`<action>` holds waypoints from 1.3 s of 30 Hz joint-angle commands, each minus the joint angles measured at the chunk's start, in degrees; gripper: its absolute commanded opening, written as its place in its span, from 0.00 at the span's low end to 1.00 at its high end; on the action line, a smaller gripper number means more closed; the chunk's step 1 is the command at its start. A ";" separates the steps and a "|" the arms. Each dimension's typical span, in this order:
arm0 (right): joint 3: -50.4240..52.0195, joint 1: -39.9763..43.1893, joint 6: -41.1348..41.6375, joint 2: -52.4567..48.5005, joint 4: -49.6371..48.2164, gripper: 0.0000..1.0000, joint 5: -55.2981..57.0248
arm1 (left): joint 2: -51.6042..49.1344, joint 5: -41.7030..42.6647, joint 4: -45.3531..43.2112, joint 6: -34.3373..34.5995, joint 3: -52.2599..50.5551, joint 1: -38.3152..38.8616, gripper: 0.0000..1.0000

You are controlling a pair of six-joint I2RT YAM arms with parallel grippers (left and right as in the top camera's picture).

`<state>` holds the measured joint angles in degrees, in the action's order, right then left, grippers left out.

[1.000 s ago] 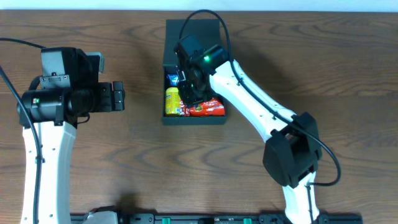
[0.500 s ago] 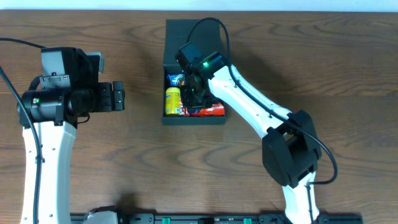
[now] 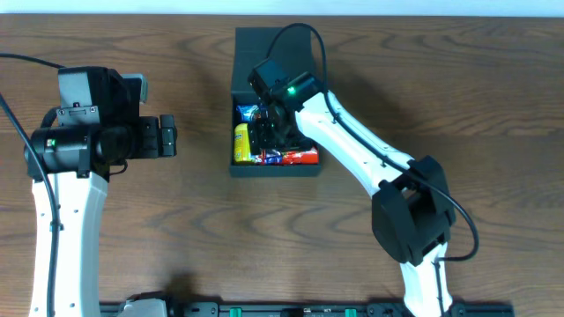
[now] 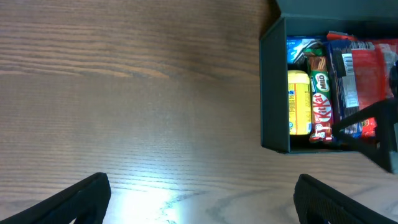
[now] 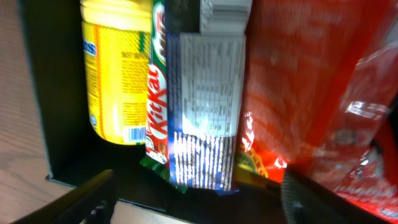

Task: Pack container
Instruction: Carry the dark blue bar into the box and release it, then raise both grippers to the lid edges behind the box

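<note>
overhead, left to right: idling with left gripper (image 3: 170, 137) spread wide, empty; packing container (image 3: 275, 170) at table (image 3: 194, 231) centre, snack packets (image 3: 300, 157) already lying inside; hovering right gripper (image 3: 264, 134) released over them; seemingly nearing done, lid (image 3: 273, 48) awaiting closing.

The left arm (image 3: 55, 220) is a white tubular link topped by black cylindrical motor housings (image 3: 75, 145) and a grey square block (image 3: 84, 88). Its black left gripper (image 3: 173, 136) is boxy. A thin black cable (image 3: 26, 60) sits at ten o'clock. The right arm (image 3: 352, 145) has white links, a bulky black elbow housing (image 3: 410, 220), a green light (image 3: 289, 86) and a looping black cable (image 3: 298, 26).
</note>
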<state>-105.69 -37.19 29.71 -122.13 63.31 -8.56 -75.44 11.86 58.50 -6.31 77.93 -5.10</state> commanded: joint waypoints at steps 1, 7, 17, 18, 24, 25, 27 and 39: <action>-4.57 1.03 -1.97 3.37 -0.15 0.75 0.98 | -0.20 0.24 -0.04 -1.01 0.55 -0.13 0.95; -7.82 1.07 -5.18 5.57 -3.21 0.07 2.78 | -0.20 0.24 -0.04 -0.98 0.55 -0.13 0.95; -7.80 10.49 -13.29 5.51 -5.95 0.01 -4.81 | -0.20 15.89 -2.14 -3.23 0.55 -0.13 0.95; -7.80 12.07 -15.17 5.51 -5.77 0.01 -8.00 | -0.20 16.81 -2.69 -3.21 0.55 -0.13 0.96; -7.76 21.88 -17.81 5.49 -4.55 0.01 -14.36 | -0.22 16.94 -9.62 -2.45 0.55 -0.13 0.06; -7.76 23.21 -17.81 5.33 -4.63 0.01 -14.38 | -0.28 16.94 -11.23 -1.40 0.55 -0.13 0.06; -7.76 25.83 -17.94 4.96 -5.57 0.01 -14.36 | -0.79 16.94 -15.89 1.57 0.55 -0.11 0.06; -7.72 32.57 -26.88 -0.07 -8.72 0.01 -14.45 | -16.68 16.48 -34.14 18.45 0.55 0.90 0.06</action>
<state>-112.92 -5.69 6.07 -119.59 54.87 -21.93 -89.08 28.08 25.19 7.46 77.95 -4.95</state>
